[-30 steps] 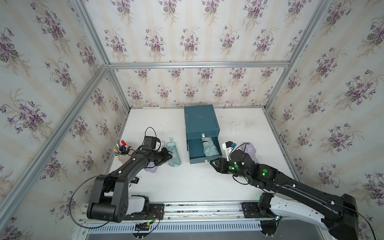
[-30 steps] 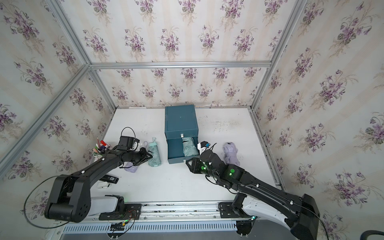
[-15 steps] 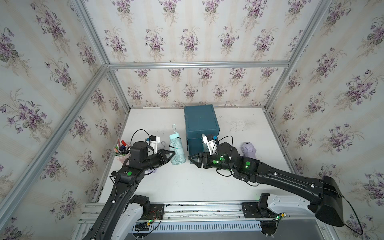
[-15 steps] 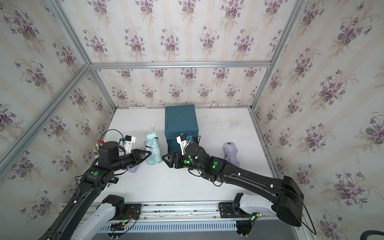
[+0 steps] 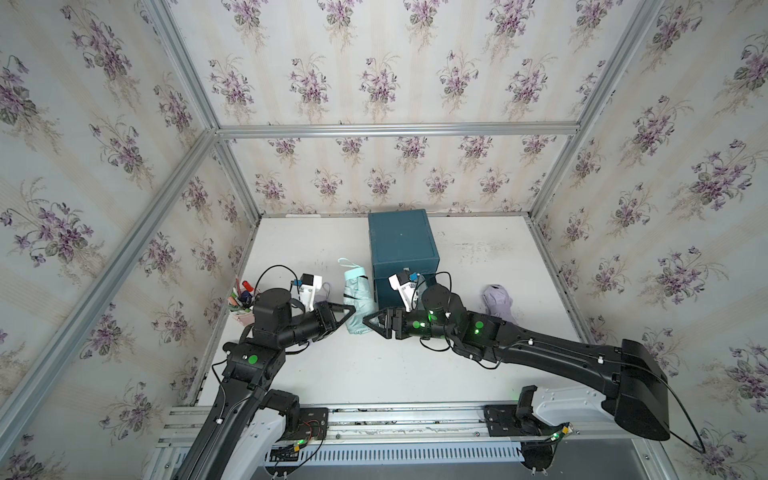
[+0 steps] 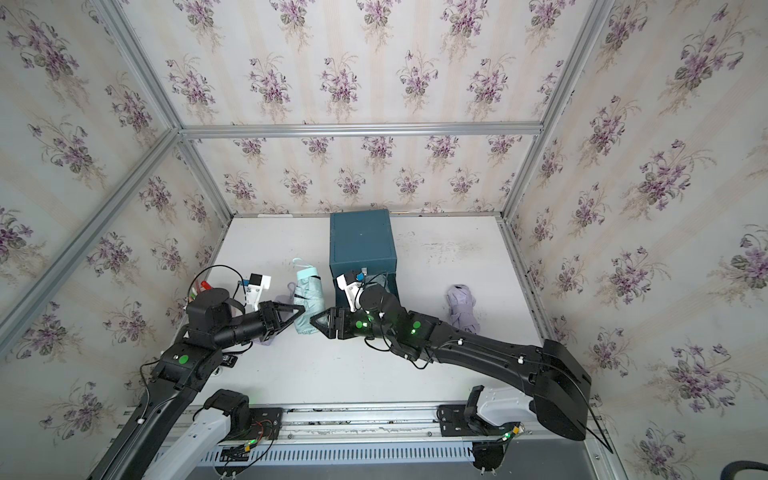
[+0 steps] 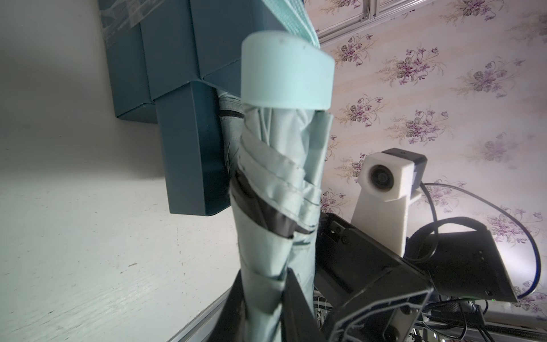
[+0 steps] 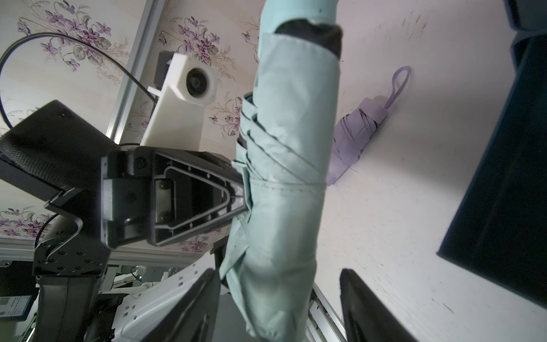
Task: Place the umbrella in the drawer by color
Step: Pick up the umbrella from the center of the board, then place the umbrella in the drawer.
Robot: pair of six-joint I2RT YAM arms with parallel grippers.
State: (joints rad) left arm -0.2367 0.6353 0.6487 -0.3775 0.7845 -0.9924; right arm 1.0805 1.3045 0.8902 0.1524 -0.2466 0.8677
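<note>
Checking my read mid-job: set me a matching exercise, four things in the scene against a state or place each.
1 mint umbrella
2 lilac umbrella by the right arm
3 right gripper
4 pen cup

A open
B at the table's left edge
C clamped in the left gripper
D lying free on the table

Pairs: 1-C, 2-D, 3-A, 4-B
</note>
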